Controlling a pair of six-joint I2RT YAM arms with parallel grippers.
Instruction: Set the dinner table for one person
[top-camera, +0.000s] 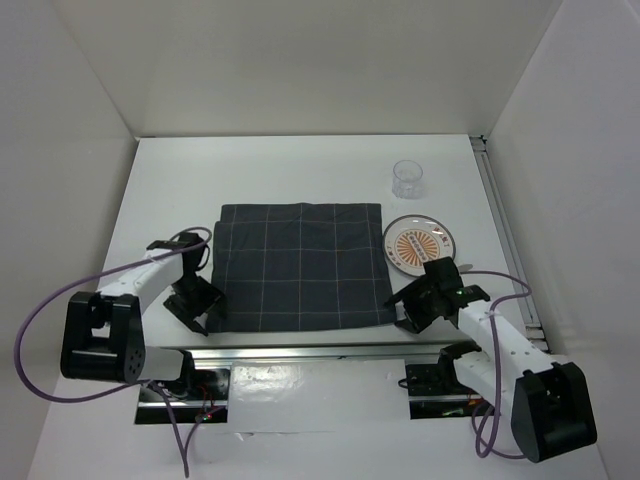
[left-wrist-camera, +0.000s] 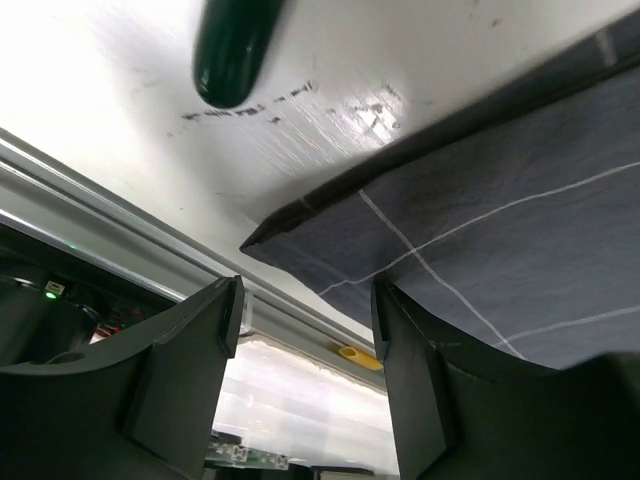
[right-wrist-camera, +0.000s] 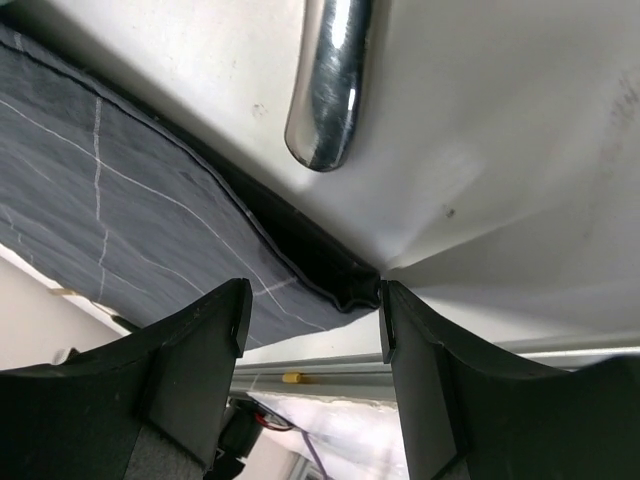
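The dinner table (top-camera: 300, 170) is a white top with a dark grey checked placemat (top-camera: 300, 265) spread flat at its middle. My left gripper (top-camera: 200, 312) stands open at the mat's near left corner (left-wrist-camera: 262, 240), which lies just past the fingertips (left-wrist-camera: 225, 300); nothing is between them. My right gripper (top-camera: 405, 312) stands open at the mat's near right corner (right-wrist-camera: 345, 285), which is slightly rumpled and sits close to the right fingertip (right-wrist-camera: 392, 300). The left gripper (left-wrist-camera: 308, 290) and the right gripper (right-wrist-camera: 312, 292) both point mostly down at the table.
A white plate with an orange centre (top-camera: 418, 243) lies right of the mat, with a clear glass (top-camera: 408, 178) behind it. A dark rounded handle (left-wrist-camera: 235, 50) lies left of the mat. A shiny metal handle (right-wrist-camera: 325, 90) lies on the right. A metal rail (left-wrist-camera: 120, 210) runs along the near edge.
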